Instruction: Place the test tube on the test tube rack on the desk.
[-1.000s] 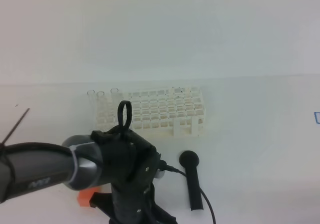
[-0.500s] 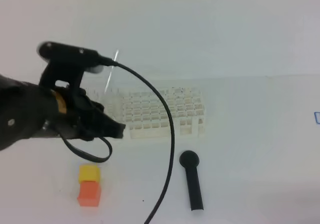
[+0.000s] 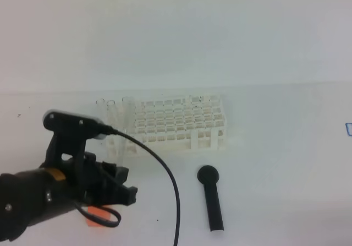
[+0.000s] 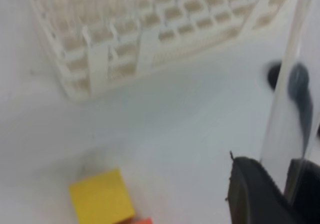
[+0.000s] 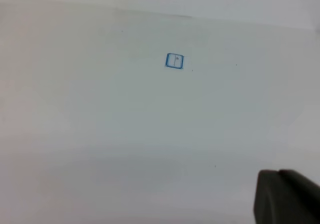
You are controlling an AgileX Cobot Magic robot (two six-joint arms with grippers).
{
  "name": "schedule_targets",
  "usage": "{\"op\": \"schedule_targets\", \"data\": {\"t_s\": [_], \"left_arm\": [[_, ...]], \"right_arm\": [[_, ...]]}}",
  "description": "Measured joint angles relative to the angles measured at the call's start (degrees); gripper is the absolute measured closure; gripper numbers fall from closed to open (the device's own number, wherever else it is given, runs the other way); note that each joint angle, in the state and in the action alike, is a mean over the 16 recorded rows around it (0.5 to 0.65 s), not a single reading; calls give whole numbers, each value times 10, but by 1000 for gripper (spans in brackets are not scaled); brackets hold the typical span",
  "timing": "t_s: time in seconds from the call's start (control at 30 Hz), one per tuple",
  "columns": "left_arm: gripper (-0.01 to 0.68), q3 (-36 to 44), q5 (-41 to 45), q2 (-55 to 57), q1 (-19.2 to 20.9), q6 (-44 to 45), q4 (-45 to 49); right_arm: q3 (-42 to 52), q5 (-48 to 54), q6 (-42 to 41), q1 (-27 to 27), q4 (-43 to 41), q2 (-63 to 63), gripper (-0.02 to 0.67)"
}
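Left wrist: test tube [image 4: 289, 108] seemingly between hand [image 4: 285, 194] fingers.

Test tube [image 4: 287, 108] in left claw [image 4: 285, 189]

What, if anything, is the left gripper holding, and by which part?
The left gripper holds the test tube between its fingers, gripped at one end; the rest of the tube sticks out beyond them. Which end cannot be told.

The white tabletop [image 3: 275, 147] carries the white test tube rack [image 3: 176, 124] at the far middle. Nearer, right of centre, lies a black round-headed stick [image 3: 210, 197]. Near left sit a yellow block [image 4: 101, 200] and an orange block [image 3: 91, 211].
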Motion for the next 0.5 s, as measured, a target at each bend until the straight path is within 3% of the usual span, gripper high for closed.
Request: {"op": "schedule_targets", "data": {"t_s": [0.5], "left_arm": [[559, 51, -38, -30, -126, 232, -255]], "right_arm": [[0, -4, 1, 0, 5, 0, 650]]}}
